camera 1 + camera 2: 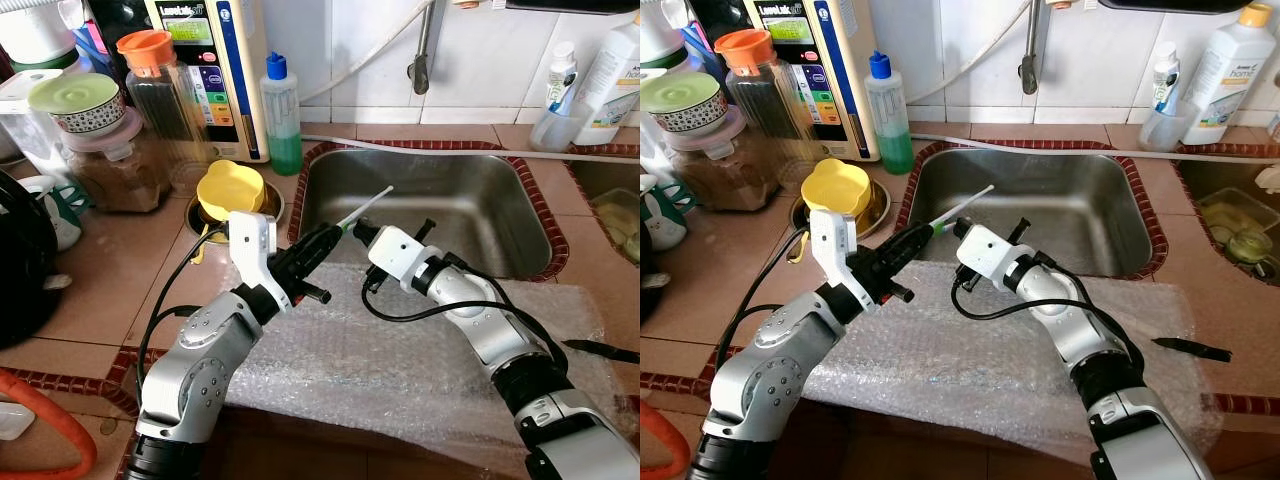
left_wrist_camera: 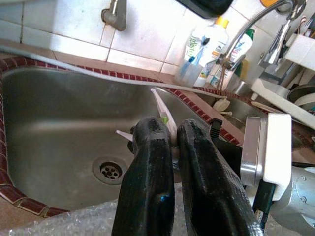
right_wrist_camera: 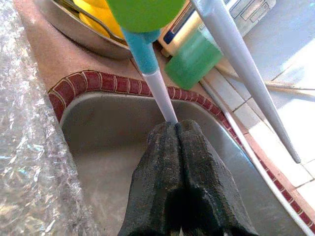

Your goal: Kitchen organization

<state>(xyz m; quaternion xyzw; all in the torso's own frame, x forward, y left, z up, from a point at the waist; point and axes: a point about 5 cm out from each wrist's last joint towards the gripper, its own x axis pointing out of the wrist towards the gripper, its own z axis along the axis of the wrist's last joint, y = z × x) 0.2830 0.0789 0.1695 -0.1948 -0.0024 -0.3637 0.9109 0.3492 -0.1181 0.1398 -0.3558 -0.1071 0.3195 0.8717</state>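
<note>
A thin white stick with a green band (image 1: 370, 205) points up over the front left corner of the steel sink (image 1: 440, 215). My left gripper (image 1: 333, 233) is shut on its lower end; in the left wrist view the fingers (image 2: 147, 162) pinch it just below the green band (image 2: 164, 119). My right gripper (image 1: 358, 232) sits right beside the left one, tip to tip. In the right wrist view it (image 3: 177, 127) is shut on a slim white-and-blue stick (image 3: 157, 88) that ends in a blurred green blob. The grey-white tapered stick (image 3: 241, 64) crosses beside it.
A bubble wrap sheet (image 1: 400, 350) covers the counter in front of the sink. A yellow lid in a metal bowl (image 1: 230, 190), a green soap bottle (image 1: 283, 115) and jars (image 1: 110, 150) stand at the left. A black knife (image 1: 1190, 348) lies at the right. Bottles (image 1: 600, 80) stand behind the sink.
</note>
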